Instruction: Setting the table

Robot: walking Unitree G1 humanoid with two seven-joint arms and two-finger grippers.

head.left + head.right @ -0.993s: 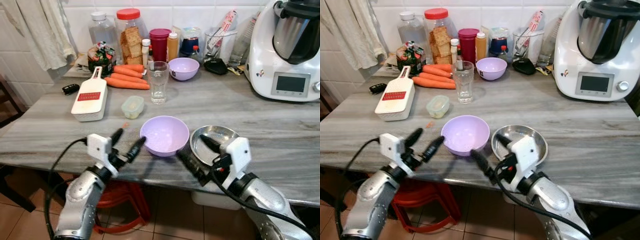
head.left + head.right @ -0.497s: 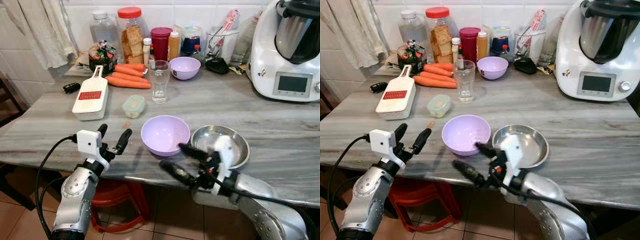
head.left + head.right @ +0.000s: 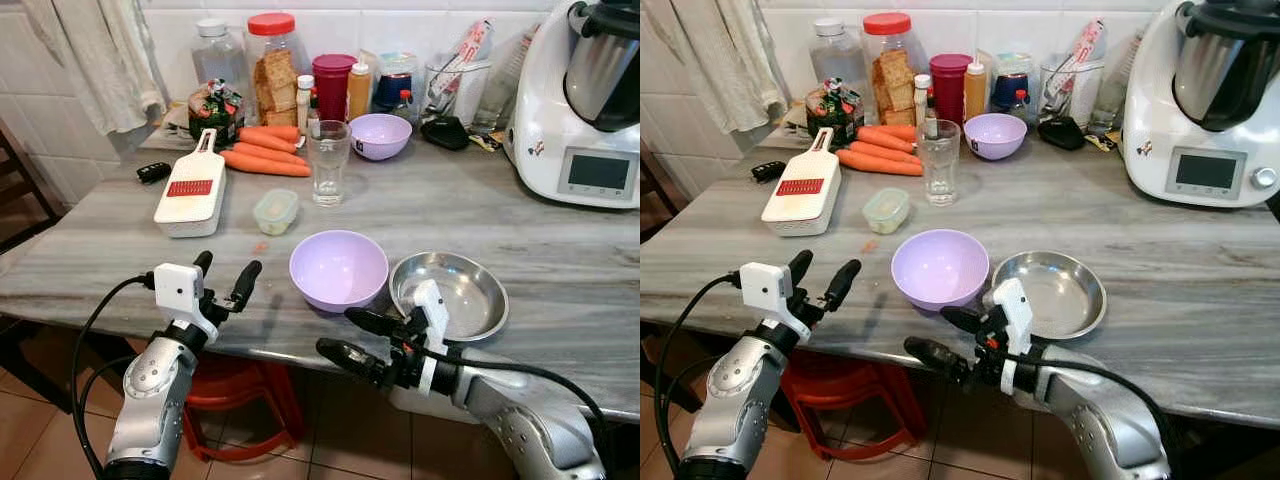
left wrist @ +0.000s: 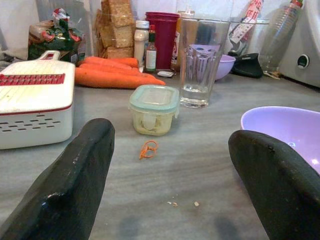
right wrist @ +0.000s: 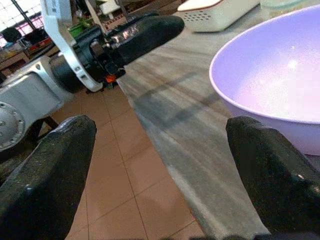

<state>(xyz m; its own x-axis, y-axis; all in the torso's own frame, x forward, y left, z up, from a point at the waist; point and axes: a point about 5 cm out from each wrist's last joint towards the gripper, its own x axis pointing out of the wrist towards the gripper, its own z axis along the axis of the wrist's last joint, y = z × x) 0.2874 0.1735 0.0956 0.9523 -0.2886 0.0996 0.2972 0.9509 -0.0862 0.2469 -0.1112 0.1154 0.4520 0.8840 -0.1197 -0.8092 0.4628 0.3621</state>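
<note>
A lilac bowl [image 3: 338, 268] sits near the front edge of the grey marble table [image 3: 560, 250], with a steel dish [image 3: 448, 295] just to its right. My left gripper [image 3: 224, 276] is open over the table's front edge, left of the lilac bowl, with nothing between its fingers. My right gripper [image 3: 349, 336] is open too, turned toward the left, hanging just off the front edge in front of the bowl and the steel dish. A clear glass [image 3: 328, 163] and a small lidded tub [image 3: 275, 211] stand farther back.
At the back stand carrots [image 3: 262, 158], a white grater [image 3: 190, 188], jars, a second lilac bowl [image 3: 379, 136] and a white kitchen machine [image 3: 590, 100] at the right. A red stool [image 3: 235, 395] stands under the table on the tiled floor.
My right gripper has drawn back from the steel dish and turned sideways, ending just off the table's front edge. The left gripper pulled back from the bowl. The camera shifted a little.
</note>
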